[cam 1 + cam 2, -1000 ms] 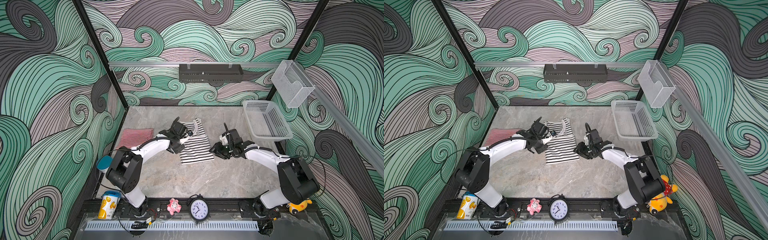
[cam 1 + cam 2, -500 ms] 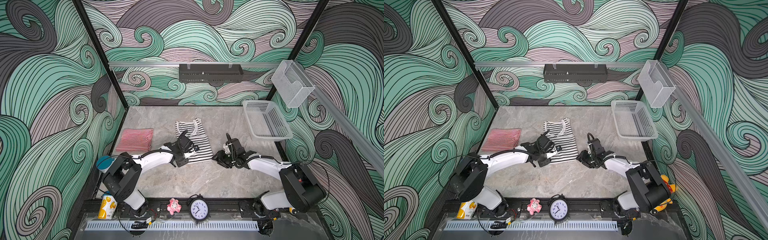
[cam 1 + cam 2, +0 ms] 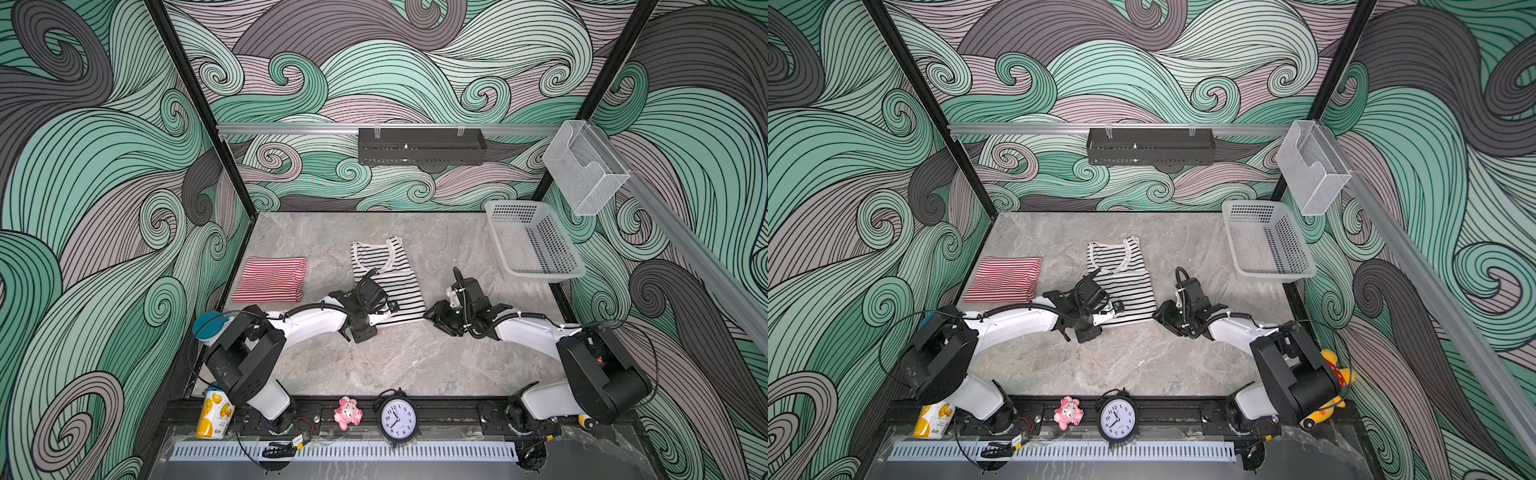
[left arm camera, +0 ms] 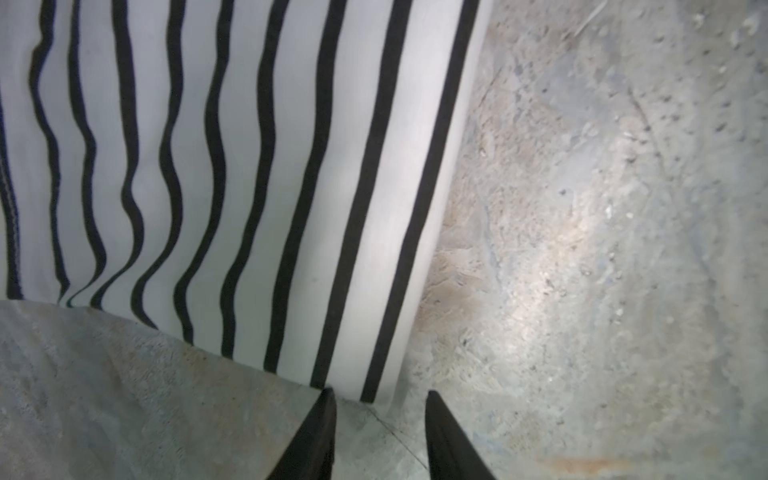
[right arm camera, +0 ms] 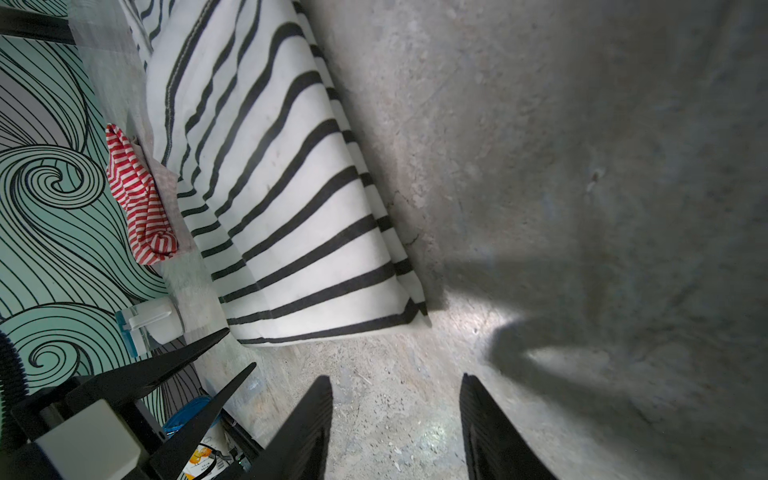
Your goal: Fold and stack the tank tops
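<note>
Red-striped top [image 5: 141, 208], right wrist view and both top external views

Left claw [image 4: 380, 392] and right claw [image 5: 395, 377] low, jaws apart.

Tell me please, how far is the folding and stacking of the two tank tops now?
Done: the red-and-white tank top lies folded on the left. In hand: the black-and-white tank top lies at full length; left gripper and right gripper stand open at its near hem corners, gripping nothing yet. Left: fold it across, then stack both tops.
</note>
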Controlling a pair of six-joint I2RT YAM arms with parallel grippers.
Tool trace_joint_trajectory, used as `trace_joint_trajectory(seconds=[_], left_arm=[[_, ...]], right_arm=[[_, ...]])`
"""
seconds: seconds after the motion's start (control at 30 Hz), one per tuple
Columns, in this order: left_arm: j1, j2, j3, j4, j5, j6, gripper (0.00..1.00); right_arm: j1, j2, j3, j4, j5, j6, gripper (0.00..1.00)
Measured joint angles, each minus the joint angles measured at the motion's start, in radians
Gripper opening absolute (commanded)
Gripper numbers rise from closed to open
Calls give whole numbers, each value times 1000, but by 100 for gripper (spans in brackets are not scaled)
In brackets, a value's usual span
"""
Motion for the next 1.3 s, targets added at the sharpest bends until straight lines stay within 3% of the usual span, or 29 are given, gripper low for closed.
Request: trace_joint_trajectory(seconds=[0.43,0.5,0.6,0.7,1.3], left_arm=[[-3,100,41,3,-34,0,34],[-5,108,50,0,-35,4,27],[-6,121,62,-9,-36,13,9],[-8,126,67,-14,-38,24,2],[-14,124,74,-48,-32,33,0]], right_arm=[[0,2,-13,18,0,8,51],[0,2,-15,19,0,11,51],[0,3,-16,19,1,13,51],[0,14,-16,24,4,18,51],[6,97,-19,170,-19,58,48]])
